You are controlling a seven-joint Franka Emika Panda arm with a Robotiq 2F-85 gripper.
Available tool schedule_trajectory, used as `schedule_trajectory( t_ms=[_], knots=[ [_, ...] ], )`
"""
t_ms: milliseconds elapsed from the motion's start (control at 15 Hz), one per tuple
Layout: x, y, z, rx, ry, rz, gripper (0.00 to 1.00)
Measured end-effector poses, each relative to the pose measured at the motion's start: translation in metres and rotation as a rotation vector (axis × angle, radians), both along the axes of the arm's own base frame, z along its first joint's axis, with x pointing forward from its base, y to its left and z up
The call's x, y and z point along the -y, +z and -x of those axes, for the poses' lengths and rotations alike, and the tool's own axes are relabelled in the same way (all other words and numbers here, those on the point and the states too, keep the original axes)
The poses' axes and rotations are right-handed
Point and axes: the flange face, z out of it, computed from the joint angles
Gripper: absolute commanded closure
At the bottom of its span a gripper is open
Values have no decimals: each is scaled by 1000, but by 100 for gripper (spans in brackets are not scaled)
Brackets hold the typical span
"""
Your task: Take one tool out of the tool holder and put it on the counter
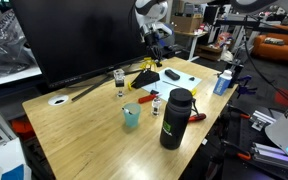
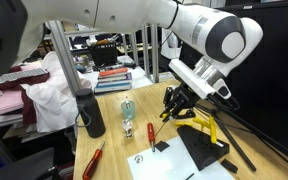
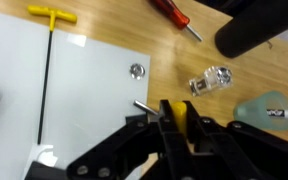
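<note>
Pincer [image 3: 179, 104] narrow, clamped on a yellow-handled tool [image 3: 179, 120] above the desk [image 1: 84, 130] near its far edge, just beside the tool holder [image 2: 206, 128]. I'd lower straight onto bare wood, clear of the white sheet [image 3: 44, 100] and glass jar [image 3: 212, 80], and release only once the tool rests. My arm reaches over that edge, fingers pointing down.
</note>
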Motion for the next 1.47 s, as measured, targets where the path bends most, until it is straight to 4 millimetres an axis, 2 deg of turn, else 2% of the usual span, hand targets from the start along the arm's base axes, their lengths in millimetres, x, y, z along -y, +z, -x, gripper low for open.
schedule_trajectory(
  t_ms=[200, 467, 733, 867, 1000, 1267, 1467],
  knots=[
    [20, -23, 41, -170, -10, -12, 96],
    [51, -27, 93, -337, -1, -17, 96],
    [65, -42, 126, -447, -6, 34, 96],
    [57, -52, 134, -489, 4, 70, 96],
    [37, -59, 137, -516, 39, 95, 96],
    [-8, -68, 132, -513, 121, 160, 96],
    [-25, -76, 128, -504, 153, 194, 96]
  ],
)
